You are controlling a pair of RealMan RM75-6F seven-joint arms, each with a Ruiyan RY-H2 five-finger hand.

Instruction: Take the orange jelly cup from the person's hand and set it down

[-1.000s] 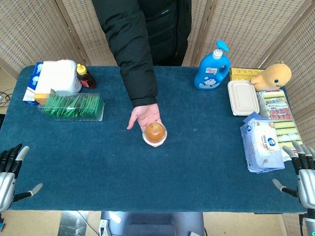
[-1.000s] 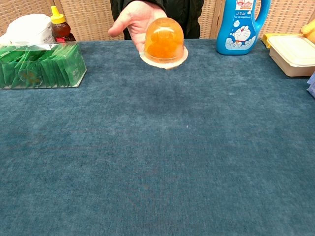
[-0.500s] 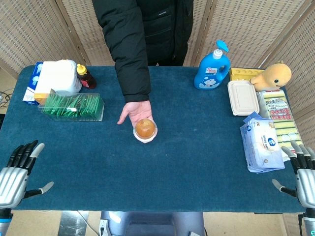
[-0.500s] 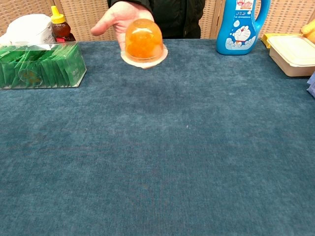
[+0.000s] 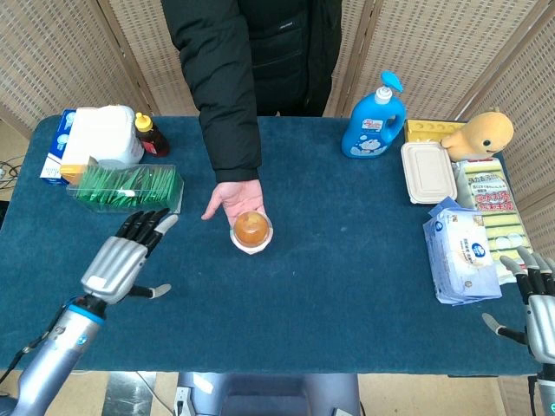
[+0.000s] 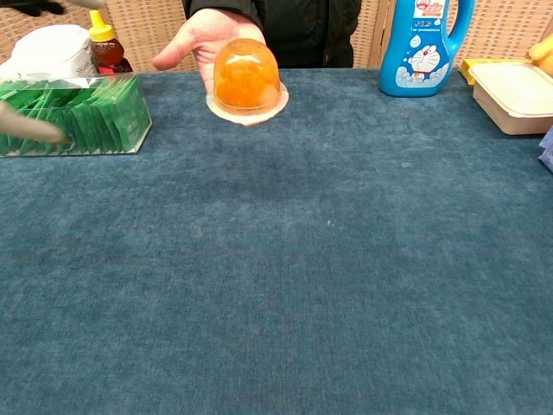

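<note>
An orange jelly cup (image 5: 251, 230) (image 6: 247, 77) sits upside down on the person's open palm (image 5: 232, 199) (image 6: 205, 36), held above the blue table. My left hand (image 5: 124, 257) is over the table to the left of the cup, fingers spread, holding nothing; only blurred fingertips (image 6: 30, 130) show at the left edge of the chest view. My right hand (image 5: 538, 305) stays at the table's front right corner, fingers apart and holding nothing.
A clear box of green packets (image 5: 130, 188) (image 6: 73, 117) lies just beyond my left hand. Behind it are a white jar (image 5: 104, 136) and a sauce bottle (image 5: 150, 134). At the right stand a blue detergent bottle (image 5: 374, 119), a lunchbox (image 5: 427, 172), and a wipes pack (image 5: 464, 253).
My left hand has moved from the front left edge right and forward toward the cup. The person's hand shifted the cup slightly left.
</note>
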